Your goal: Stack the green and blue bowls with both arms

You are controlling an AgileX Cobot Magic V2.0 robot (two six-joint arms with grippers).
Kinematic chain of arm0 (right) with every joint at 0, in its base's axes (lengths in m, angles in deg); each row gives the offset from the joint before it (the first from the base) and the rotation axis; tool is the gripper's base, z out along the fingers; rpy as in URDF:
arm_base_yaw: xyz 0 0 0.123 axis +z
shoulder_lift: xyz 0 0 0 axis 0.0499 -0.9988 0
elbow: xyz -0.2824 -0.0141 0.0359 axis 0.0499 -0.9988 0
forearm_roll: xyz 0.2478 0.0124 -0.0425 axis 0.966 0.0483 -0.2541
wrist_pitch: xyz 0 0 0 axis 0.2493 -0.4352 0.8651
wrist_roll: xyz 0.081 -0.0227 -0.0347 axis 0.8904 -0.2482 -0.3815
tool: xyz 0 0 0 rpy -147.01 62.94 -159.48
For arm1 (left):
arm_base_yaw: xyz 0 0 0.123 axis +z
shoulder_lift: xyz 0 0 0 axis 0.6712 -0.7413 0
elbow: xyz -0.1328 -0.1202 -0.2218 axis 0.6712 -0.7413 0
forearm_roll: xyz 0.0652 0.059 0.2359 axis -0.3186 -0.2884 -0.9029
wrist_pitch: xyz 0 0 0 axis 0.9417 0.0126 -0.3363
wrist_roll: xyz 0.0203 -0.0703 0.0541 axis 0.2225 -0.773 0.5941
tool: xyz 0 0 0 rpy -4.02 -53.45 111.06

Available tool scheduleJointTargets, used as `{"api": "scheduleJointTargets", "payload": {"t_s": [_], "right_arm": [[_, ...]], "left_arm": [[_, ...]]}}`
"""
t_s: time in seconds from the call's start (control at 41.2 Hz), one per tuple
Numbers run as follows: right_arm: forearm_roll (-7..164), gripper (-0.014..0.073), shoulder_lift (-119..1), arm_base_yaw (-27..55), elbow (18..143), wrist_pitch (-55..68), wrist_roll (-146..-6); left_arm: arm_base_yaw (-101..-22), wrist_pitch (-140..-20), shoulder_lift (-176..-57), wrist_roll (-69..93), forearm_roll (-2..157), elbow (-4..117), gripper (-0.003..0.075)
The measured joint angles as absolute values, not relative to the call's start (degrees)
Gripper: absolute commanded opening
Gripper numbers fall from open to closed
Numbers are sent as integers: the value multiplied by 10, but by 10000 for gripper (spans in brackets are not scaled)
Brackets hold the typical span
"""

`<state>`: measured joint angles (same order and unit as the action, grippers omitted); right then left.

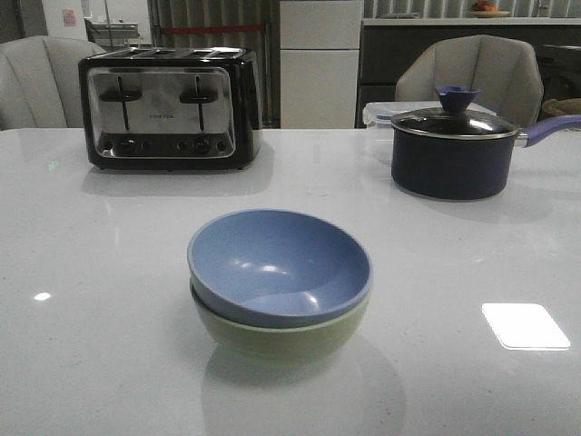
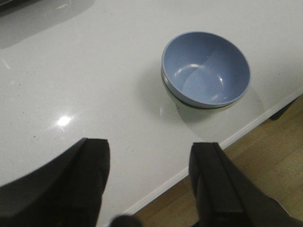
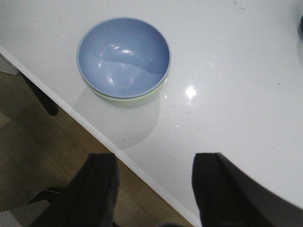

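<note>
The blue bowl (image 1: pixel 280 265) sits nested inside the green bowl (image 1: pixel 281 341) on the white table, near its front edge at the middle. Only the green bowl's rim and lower wall show. The stack also shows in the left wrist view, blue bowl (image 2: pixel 206 68) over a sliver of green bowl (image 2: pixel 191 107), and in the right wrist view, blue bowl (image 3: pixel 123 56) over green bowl (image 3: pixel 125 100). My left gripper (image 2: pixel 149 151) is open and empty, held back over the table's front edge. My right gripper (image 3: pixel 154 163) is open and empty, also back over the front edge. Neither arm shows in the front view.
A black and chrome toaster (image 1: pixel 170 107) stands at the back left. A dark lidded saucepan (image 1: pixel 454 150) with a purple handle stands at the back right, a clear plastic box behind it. The table's front edge (image 3: pixel 94 132) and wooden floor lie under both grippers.
</note>
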<state>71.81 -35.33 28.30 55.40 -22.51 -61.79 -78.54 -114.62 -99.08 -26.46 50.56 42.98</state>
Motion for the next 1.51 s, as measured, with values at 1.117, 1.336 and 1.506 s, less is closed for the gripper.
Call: {"api": "scheduleJointTargets", "payload": {"t_s": [1.117,1.336,1.506], "right_arm": [[693,55,-353,283,554,-251,-618],[693,55,-353,283,554,-251,-618],[693,55,-353,283,554,-251,-618]], "left_arm": [[-785,-1147,-918,-277,504,389,93],[-785,-1147,-918,-277,504,389,93],[-784,-1142,-907,-277,504,382,93]]}}
